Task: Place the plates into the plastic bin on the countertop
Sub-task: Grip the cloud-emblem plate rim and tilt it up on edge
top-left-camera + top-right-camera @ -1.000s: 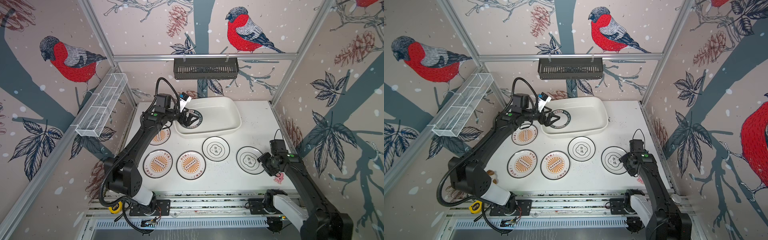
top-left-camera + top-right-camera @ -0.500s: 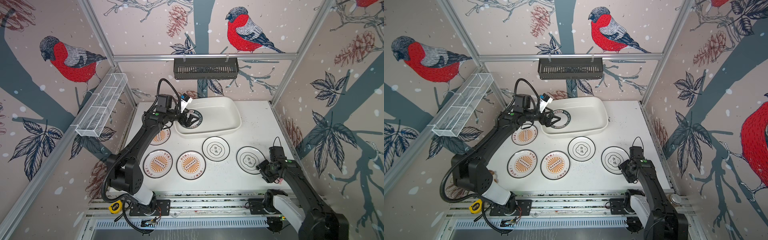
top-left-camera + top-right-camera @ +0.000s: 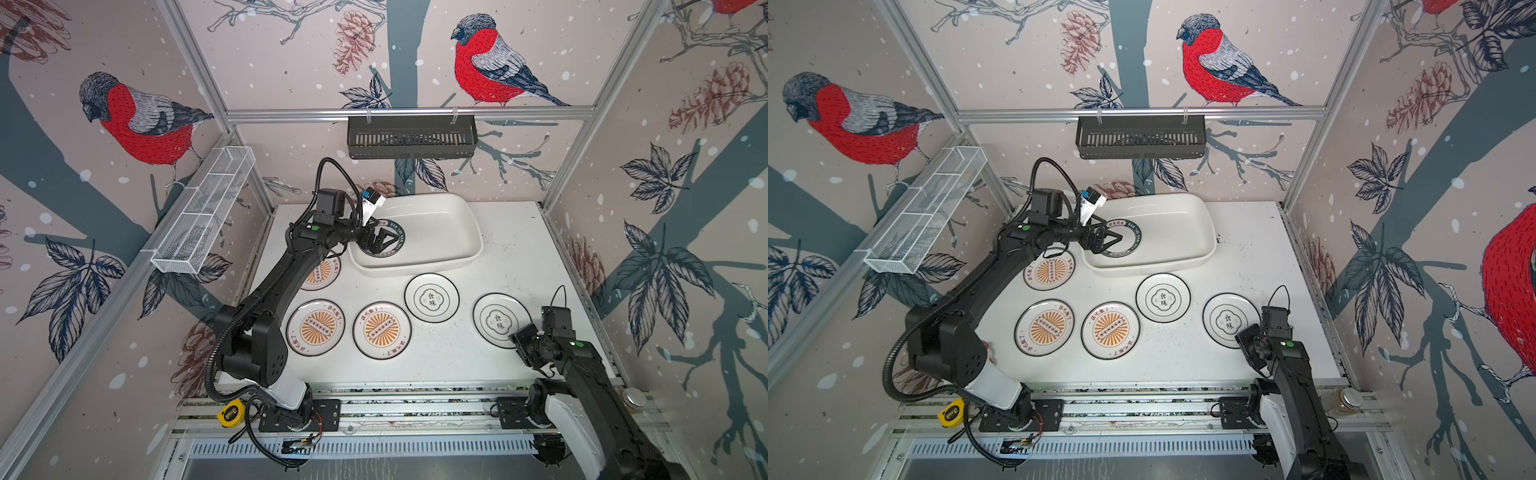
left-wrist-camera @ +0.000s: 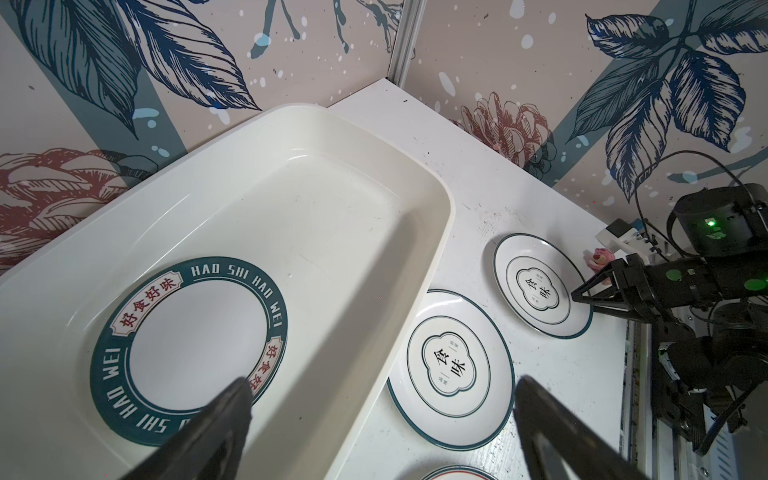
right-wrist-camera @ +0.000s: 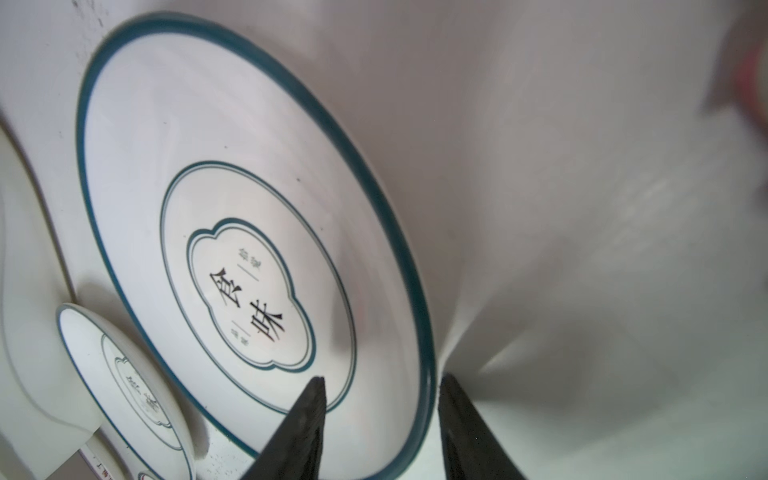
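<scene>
1. Both top views, arm pose.
   - The left arm reaches from lower left to frame centre. The left gripper (image 3: 384, 244) (image 3: 1109, 243) hovers over the left end of the large shallow cream-white plastic bin (image 3: 415, 268) (image 3: 1154, 264), jaws spread wide and empty.
   - The right arm is folded low at lower right. The right gripper (image 3: 523, 340) (image 3: 1246, 340) sits at the lower-right rim of the rightmost plate.
2. Both top views, count.
   - On the flat white speckled countertop (image 3: 511, 266) (image 3: 1250, 266) lie three round white plates with orange sunburst centres (image 3: 316, 328) (image 3: 381, 330) (image 3: 324, 272).
   - Beside them lie two round white plates with black quatrefoil emblems (image 3: 431, 298) (image 3: 500, 320).
   - In the bin lies one round white plate with a dark teal lettered ring (image 3: 400, 243) (image 3: 1136, 239). Whether another lies beneath it cannot be told.
3. Both top views, orientation.
   - The bin stands at upper centre of the countertop, long axis running left to right.
   - All plates lie flat, face up.
4. Left wrist view.
   - The left gripper (image 4: 382, 381) shows two dark fingers (image 4: 224, 428) far apart with nothing between them.
   - The teal-ringed plate (image 4: 195, 345) rests at one end of the bin (image 4: 415, 266).
   - Both quatrefoil plates (image 4: 453, 365) (image 4: 540, 286) lie just beside the bin.
5. Right wrist view.
   - The right gripper (image 5: 382, 380) straddles the rim of one quatrefoil plate (image 5: 249, 291), one finger (image 5: 307, 415) over the plate and the other outside it.
   - The gap is wider than the rim, so the plate is not clamped.
</scene>
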`<state>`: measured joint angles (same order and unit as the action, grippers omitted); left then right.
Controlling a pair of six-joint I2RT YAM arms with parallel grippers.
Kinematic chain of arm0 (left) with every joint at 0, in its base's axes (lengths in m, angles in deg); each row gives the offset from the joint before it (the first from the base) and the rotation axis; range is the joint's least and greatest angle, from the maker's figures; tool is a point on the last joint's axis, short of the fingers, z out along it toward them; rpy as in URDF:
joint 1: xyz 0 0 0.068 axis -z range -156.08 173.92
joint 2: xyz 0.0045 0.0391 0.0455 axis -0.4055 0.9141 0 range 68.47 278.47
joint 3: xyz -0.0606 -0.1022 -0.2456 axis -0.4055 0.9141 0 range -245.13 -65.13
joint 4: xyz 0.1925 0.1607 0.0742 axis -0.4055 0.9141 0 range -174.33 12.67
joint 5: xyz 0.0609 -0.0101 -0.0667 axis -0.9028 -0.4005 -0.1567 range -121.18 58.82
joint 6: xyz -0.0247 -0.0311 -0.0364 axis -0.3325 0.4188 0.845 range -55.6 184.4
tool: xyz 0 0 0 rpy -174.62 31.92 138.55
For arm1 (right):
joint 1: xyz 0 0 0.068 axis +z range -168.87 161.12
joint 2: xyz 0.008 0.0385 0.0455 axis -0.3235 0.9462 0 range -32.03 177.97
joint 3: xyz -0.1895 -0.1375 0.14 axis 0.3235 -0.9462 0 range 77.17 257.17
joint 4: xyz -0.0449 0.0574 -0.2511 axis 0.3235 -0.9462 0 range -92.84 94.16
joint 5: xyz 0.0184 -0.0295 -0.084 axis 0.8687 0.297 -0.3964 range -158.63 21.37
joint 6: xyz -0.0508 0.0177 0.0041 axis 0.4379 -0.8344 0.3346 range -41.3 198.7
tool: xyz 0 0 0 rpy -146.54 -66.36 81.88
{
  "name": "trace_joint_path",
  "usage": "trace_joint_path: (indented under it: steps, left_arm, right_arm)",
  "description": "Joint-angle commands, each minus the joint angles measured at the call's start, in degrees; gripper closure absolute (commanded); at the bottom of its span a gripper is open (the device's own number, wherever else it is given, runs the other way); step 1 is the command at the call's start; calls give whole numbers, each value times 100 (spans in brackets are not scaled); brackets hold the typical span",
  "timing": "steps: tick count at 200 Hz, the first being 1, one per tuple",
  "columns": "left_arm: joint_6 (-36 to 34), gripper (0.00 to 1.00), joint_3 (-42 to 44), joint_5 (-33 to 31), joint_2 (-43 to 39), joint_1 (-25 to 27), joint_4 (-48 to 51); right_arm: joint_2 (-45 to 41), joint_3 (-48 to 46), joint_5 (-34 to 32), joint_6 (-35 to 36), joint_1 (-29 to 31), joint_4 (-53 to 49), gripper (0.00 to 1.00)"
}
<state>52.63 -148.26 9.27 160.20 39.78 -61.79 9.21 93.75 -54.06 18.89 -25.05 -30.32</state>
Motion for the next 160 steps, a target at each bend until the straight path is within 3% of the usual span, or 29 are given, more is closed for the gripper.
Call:
trace_joint_path:
  steps: [1,160]
  left_arm:
    - [-1,3,9,91,36,-1,-208]
    - [148,3,124,-9,214,9,-539]
  right_arm:
    - [-162,-227,113,-192,-17,314,57]
    - [-1162,-1371,383,-845,-131,1408,75]
